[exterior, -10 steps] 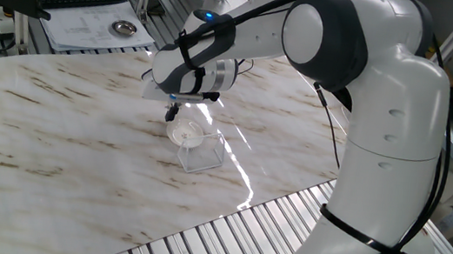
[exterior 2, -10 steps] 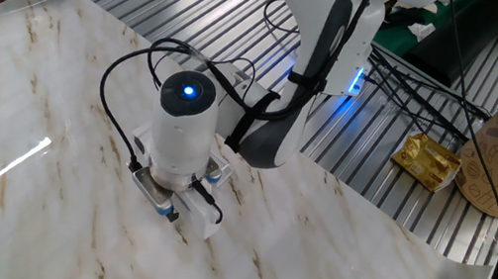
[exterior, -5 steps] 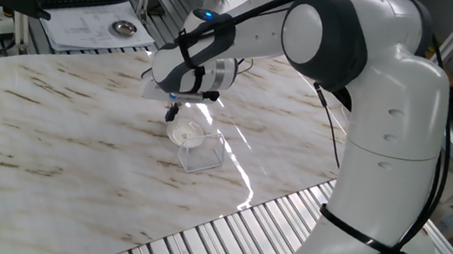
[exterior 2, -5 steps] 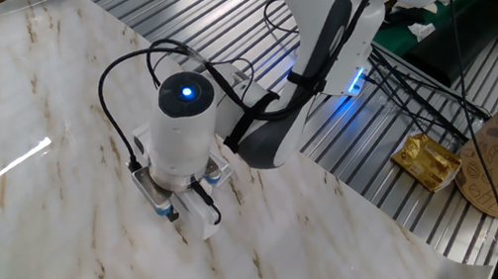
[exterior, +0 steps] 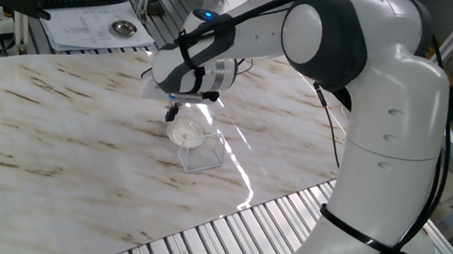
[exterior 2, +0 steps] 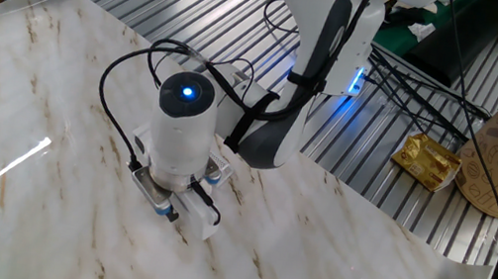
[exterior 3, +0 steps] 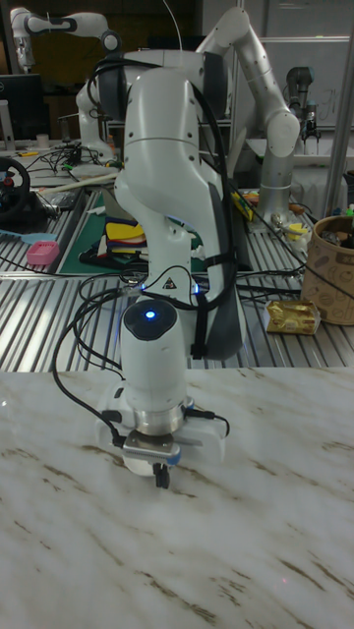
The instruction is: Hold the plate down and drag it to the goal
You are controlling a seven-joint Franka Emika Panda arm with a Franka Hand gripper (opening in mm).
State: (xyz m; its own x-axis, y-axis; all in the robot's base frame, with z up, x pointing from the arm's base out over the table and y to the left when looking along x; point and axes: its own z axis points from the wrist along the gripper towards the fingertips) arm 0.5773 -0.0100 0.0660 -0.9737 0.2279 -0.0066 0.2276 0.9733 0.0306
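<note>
The plate [exterior: 187,133] lies on the marble desk [exterior: 49,139] about midway along the desk's length, nearer the ribbed metal edge on the robot's side than the far edge by the papers, and the tool [exterior: 171,116] stands upright with its tip on the plate's far rim. The fingers look drawn together into 1 narrow tip in the fixed view that shows the plate, and they are fully shut; nothing is clamped between them. The goal [exterior: 202,154] is the wire frame standing just beside the plate on the side toward the ribbed edge, and the plate seems already to overlap its near border. The step in hand, as I judge it, is the last short drag. To do it well, keep steady downward pressure so the rim does not slip out from under the tip, and slide slowly toward the ribbed edge. Pressing near the rim could tip the dish, so a contact nearer its centre would be safer. In the other 2 views the wrist hides the plate entirely.
</note>
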